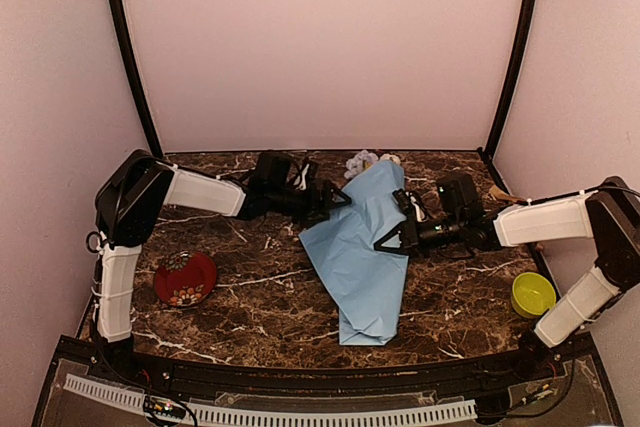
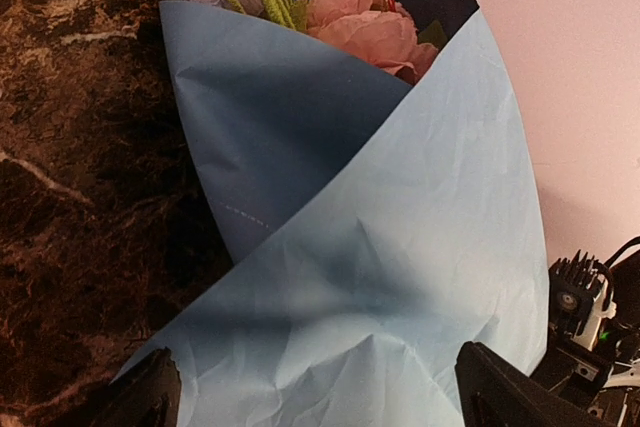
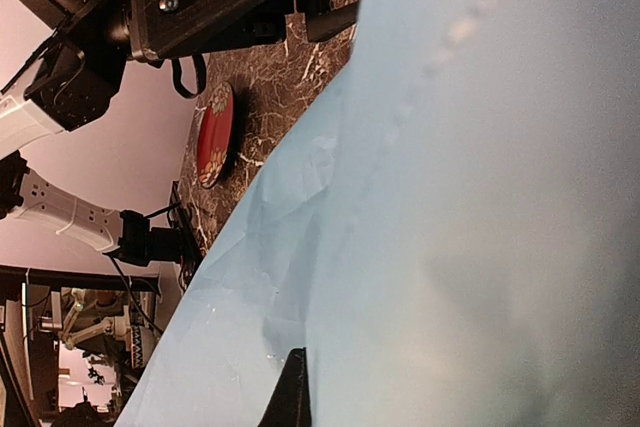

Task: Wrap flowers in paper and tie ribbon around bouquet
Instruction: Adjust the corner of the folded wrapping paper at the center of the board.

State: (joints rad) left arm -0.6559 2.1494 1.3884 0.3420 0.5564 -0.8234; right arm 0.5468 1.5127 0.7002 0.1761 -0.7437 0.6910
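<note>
Top external view: bouquet [image 1: 360, 247] lying mid-worktop [image 1: 260, 287], flowers [image 1: 362, 160] at far end; light, soft, crease-prone paper [image 1: 350, 277], best pinched gently near its narrow end; left tool [image 1: 338, 205] spread wide alongside, right tool [image 1: 380, 245] pressed together against the paper.

1. a dark brown marbled surface [image 1: 260, 297] with white veins fills the enclosure.
2. a red patterned dish [image 1: 185, 278] sits on it near the front left.
3. a yellow-green bowl [image 1: 533, 294] sits at the front right, well apart from the dish.
4. pale pink walls [image 1: 320, 47] close the back and sides, with black poles [image 1: 130, 57] at the back corners.
5. a white slotted strip [image 1: 270, 412] runs along the near edge.
</note>
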